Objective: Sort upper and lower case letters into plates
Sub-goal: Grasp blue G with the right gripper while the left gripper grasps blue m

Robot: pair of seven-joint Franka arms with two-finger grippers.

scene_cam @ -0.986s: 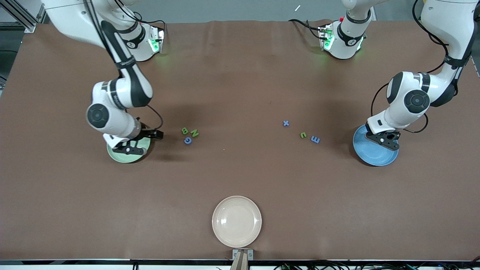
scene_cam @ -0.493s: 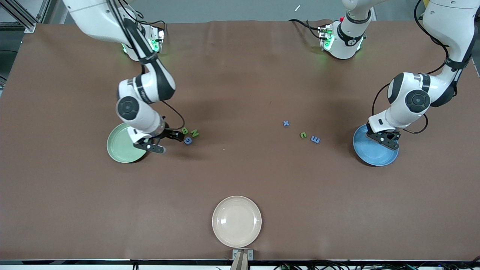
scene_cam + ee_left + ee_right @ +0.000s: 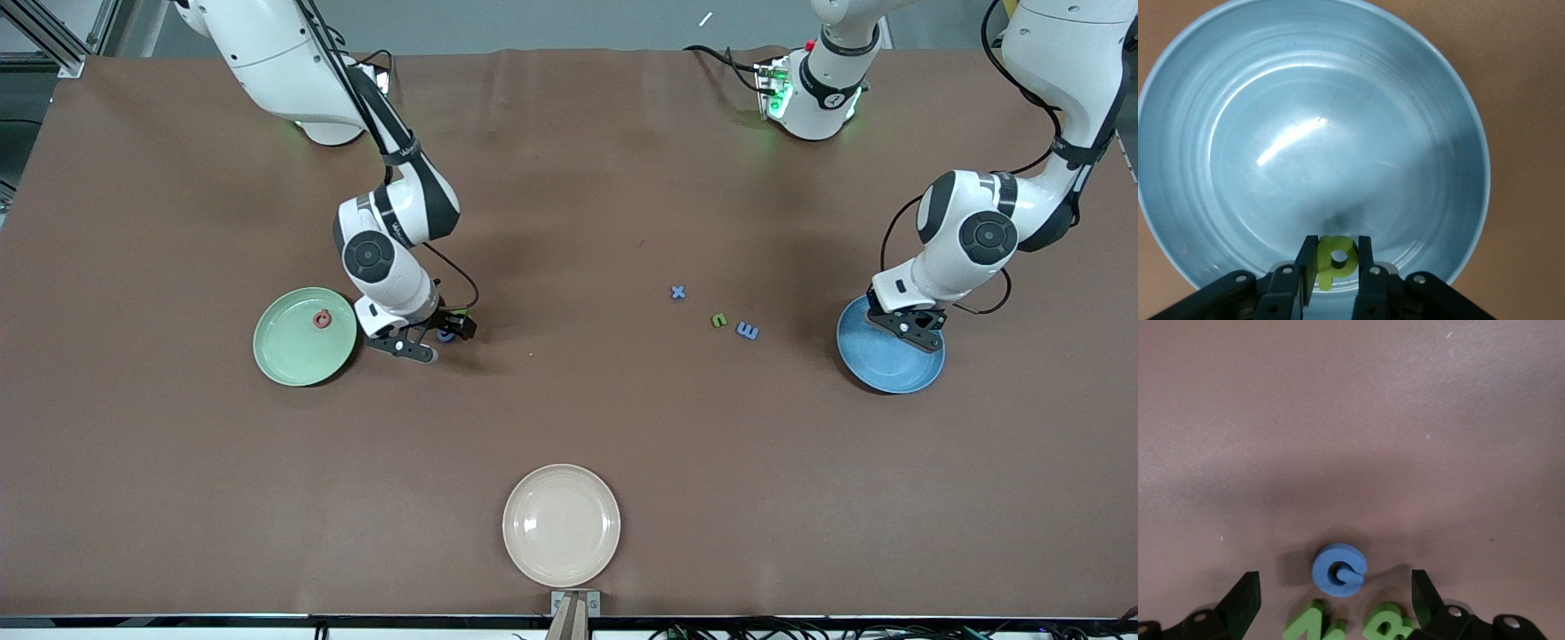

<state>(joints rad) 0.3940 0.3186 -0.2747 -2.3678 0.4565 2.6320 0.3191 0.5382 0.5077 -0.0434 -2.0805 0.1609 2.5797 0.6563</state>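
My right gripper (image 3: pixel 433 338) is open and low over a cluster of letters; the right wrist view shows a blue G (image 3: pixel 1339 570), a green N (image 3: pixel 1313 625) and a green B (image 3: pixel 1388 625) between its fingers (image 3: pixel 1245 600). The mint green plate (image 3: pixel 284 351) beside it holds a pink letter (image 3: pixel 322 319). My left gripper (image 3: pixel 911 329) hangs over the blue plate (image 3: pixel 889 369), shut on a green p (image 3: pixel 1338 257) above the plate's bowl (image 3: pixel 1238 100). A blue x (image 3: pixel 678 292), a green letter (image 3: pixel 719 320) and a blue letter (image 3: pixel 748 331) lie mid-table.
A cream-beige plate (image 3: pixel 561 524) sits near the table's front edge, nearest the front camera. The brown table mat (image 3: pixel 569 418) spans the whole work area.
My right gripper has moved from over the mint green plate to the B, N, G cluster, leaving the pink letter on the plate. The left arm has barely moved.
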